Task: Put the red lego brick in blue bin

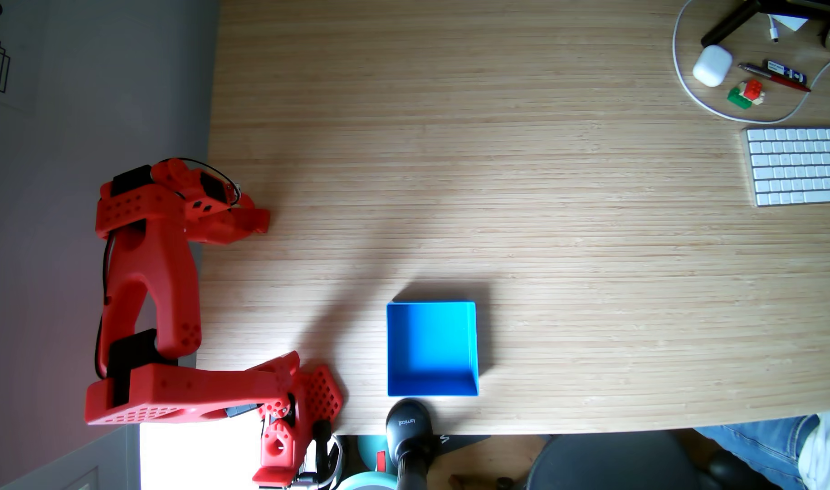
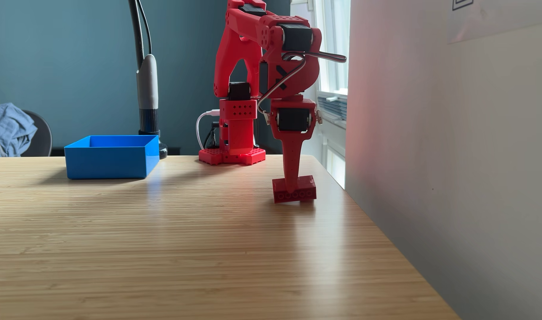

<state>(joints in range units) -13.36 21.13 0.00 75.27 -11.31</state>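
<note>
Fixed views catch the red arm bent low at the bench's edge nearest the wall, its jaws (image 2: 293, 187) pointing straight down and closed around the middle of the red lego brick (image 2: 294, 191). In the low side-on fixed view the brick hangs level across the fingertips, hollow underside facing the camera, its lower edge at or barely above the wood; whether it touches the bench cannot be told. From above, the jaws (image 1: 257, 221) sit just inside that same edge. The blue bin (image 1: 432, 348) stands open and with nothing in it, well apart from the brick, close to the bench edge where the arm's base is clamped and a black lamp foot (image 1: 408, 421) rests. By this evidence the grasp looks made, while the lift, the carry along the bench and the release over the bin remain to do. A small red-green-white lego cluster (image 1: 746, 93) lies at a far corner.
</note>
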